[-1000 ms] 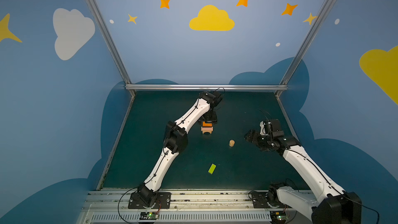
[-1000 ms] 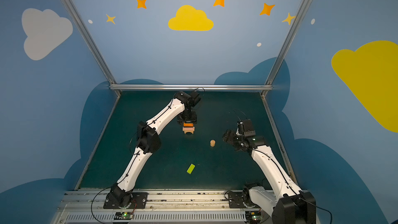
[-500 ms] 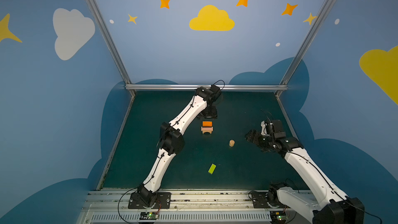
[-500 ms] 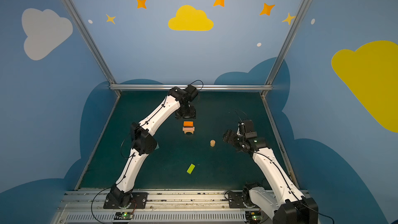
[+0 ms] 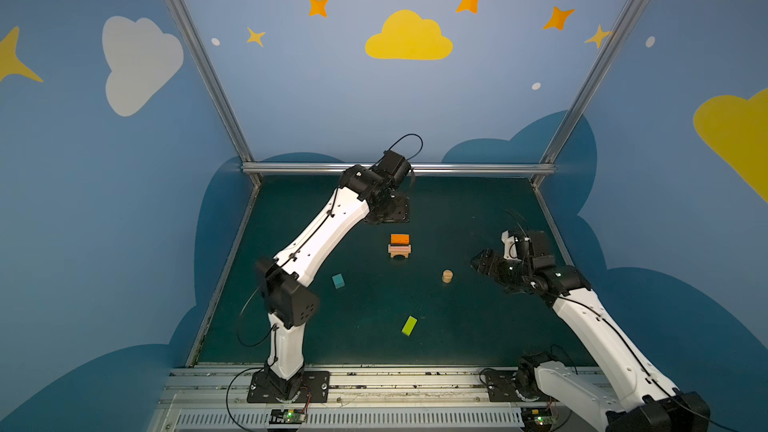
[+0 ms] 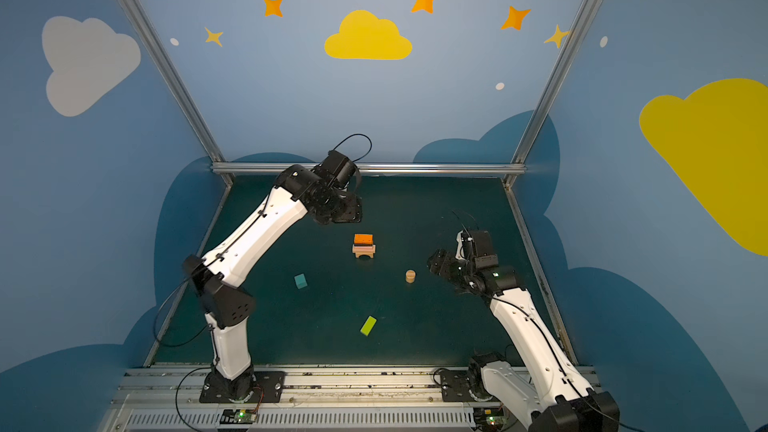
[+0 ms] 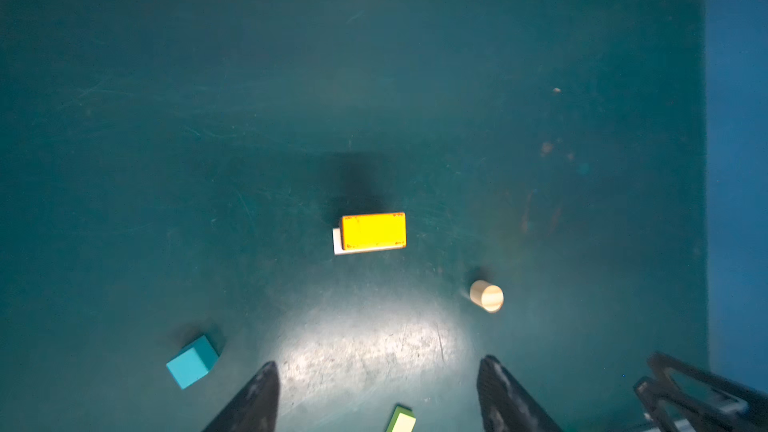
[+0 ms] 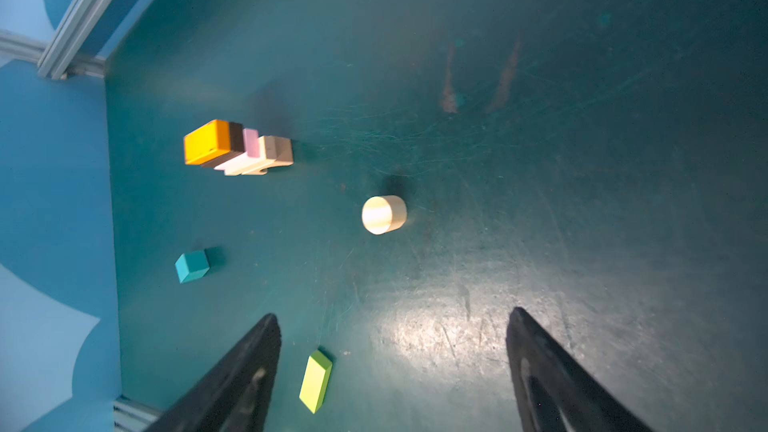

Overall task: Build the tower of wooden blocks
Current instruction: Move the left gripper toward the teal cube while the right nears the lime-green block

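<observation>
The tower [image 5: 400, 246] [image 6: 363, 246] stands mid-table: a tan arch at the bottom, then tan plank, pink and dark brown bricks, with the orange brick [image 7: 373, 230] [image 8: 206, 142] on top. A teal cube [image 5: 338, 280] [image 7: 192, 361], a tan cylinder [image 5: 447, 275] [image 8: 383, 214] and a lime green brick [image 5: 409, 325] [image 8: 316, 380] lie loose on the mat. My left gripper [image 7: 379, 361] hangs open and empty, high behind the tower. My right gripper [image 8: 392, 312] [image 5: 478, 261] is open and empty, to the right of the cylinder.
The dark green mat [image 5: 457, 326] is walled in by blue panels and a metal rail [image 5: 399, 168] at the back. The left arm's elbow [image 5: 286, 297] hangs over the mat's left edge, near the teal cube.
My left gripper has come off the orange brick, leaving it on the tower, and has risen back toward the rear rail. The right gripper has barely shifted.
</observation>
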Action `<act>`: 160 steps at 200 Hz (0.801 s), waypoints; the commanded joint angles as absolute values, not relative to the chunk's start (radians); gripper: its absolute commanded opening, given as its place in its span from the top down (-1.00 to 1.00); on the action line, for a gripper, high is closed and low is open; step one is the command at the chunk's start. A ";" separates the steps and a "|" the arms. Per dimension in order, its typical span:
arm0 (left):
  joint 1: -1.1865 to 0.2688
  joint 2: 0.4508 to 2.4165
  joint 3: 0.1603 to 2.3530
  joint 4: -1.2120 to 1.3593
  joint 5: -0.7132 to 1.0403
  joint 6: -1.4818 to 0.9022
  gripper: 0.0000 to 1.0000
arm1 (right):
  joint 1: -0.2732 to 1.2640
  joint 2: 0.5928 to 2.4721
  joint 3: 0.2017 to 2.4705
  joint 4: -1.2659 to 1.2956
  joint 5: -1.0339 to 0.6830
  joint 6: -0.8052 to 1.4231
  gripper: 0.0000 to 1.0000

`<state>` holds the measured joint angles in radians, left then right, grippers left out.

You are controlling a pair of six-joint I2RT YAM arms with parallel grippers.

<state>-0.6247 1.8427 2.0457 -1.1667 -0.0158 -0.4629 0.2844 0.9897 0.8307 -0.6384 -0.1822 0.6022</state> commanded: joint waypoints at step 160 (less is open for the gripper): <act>-0.589 0.946 1.144 -0.791 -0.197 -0.346 -0.69 | 0.976 1.429 1.208 -0.957 -0.095 0.125 -0.65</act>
<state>-0.5976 0.9798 1.1683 -0.7925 -0.1555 -0.3553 0.8936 1.3815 1.1732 -0.9298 -0.1368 0.1902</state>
